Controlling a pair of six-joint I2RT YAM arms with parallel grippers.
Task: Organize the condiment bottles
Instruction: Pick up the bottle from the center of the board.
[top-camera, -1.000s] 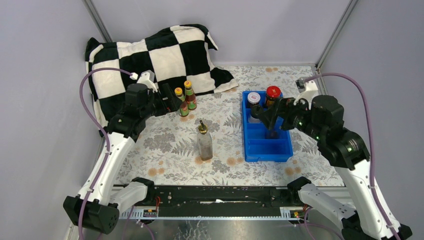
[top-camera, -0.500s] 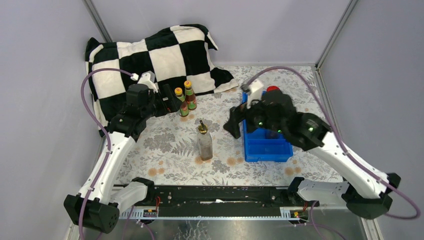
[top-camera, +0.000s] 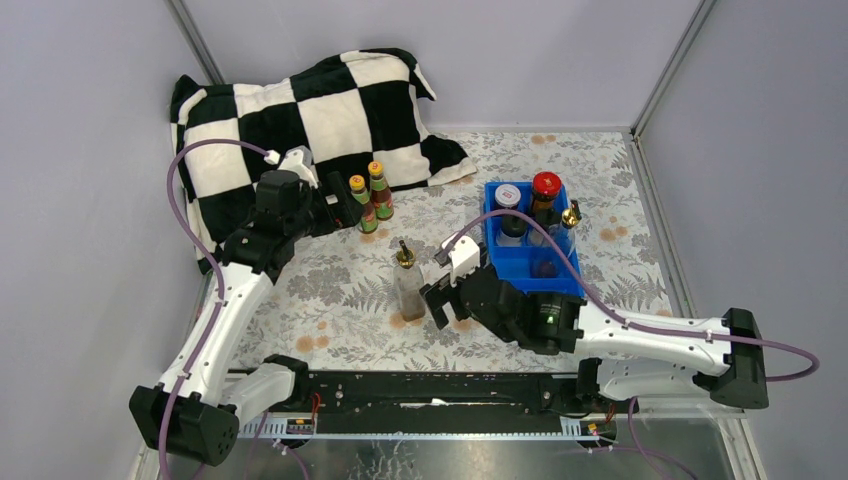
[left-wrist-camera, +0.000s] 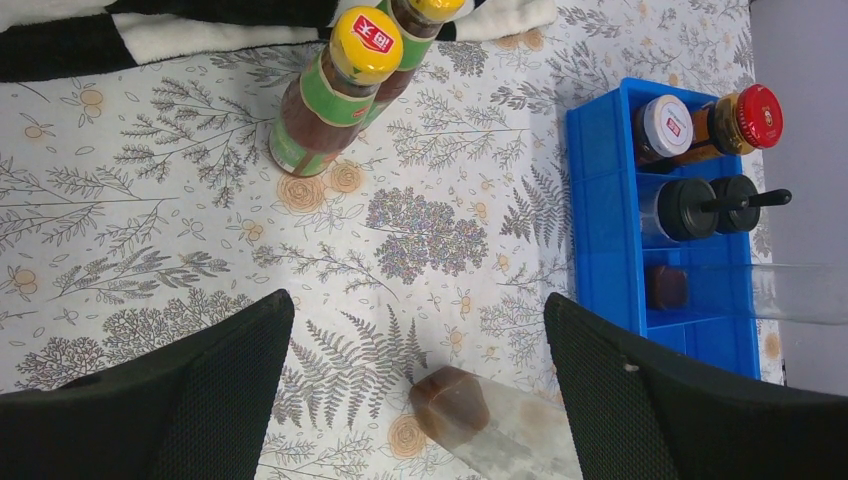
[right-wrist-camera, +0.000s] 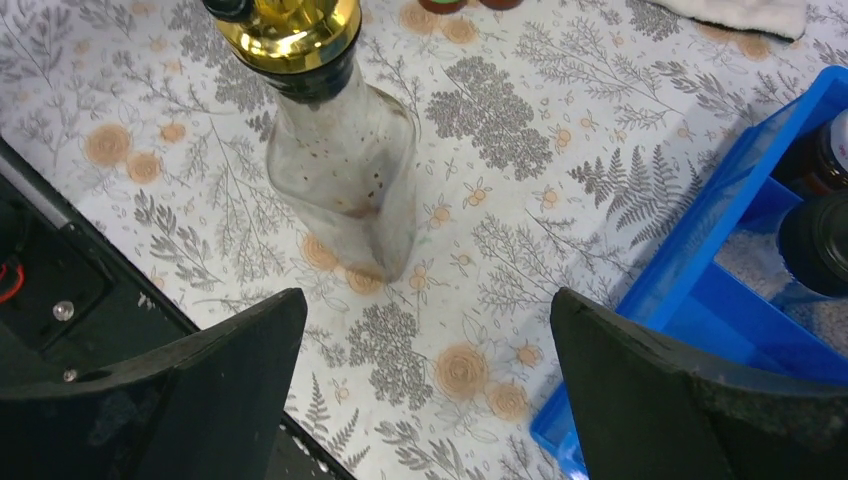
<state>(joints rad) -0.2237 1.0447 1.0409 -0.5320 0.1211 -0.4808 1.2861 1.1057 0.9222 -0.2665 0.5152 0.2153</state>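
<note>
Near the far left corner, the left gripper (top-camera: 343, 205) had hardly moved, its fingers wide and empty just beside the 2 orange-capped sauce bottles (left-wrist-camera: 325, 105). At the middle of the desk stood 1 clear gold-spouted bottle (top-camera: 408, 287). The right gripper (right-wrist-camera: 428, 310) had swung from the blue tray (top-camera: 493, 225) down toward the near edge, low and just right of this bottle, fingers spread wide, so I judge it was the next one to take.
</note>
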